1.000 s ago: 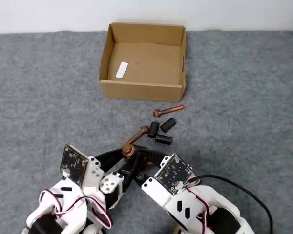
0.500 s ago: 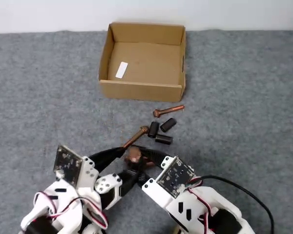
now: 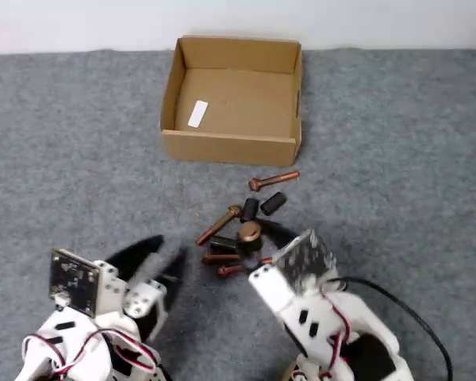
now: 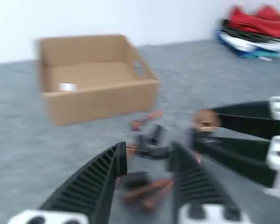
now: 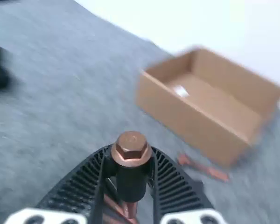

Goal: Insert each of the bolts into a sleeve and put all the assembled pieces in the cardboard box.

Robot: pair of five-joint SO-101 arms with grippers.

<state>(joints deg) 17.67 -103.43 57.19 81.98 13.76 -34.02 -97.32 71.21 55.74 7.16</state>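
one sleeved bolt [image 5: 131,149], in right end effector [image 5: 129,161] (left end effector [image 4: 148,151] agape)

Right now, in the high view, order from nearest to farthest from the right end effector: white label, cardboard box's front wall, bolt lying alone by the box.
1. lone bolt, lying loose, nearest.
2. cardboard box, its front wall, just beyond that bolt.
3. white label, inside, on the box floor.
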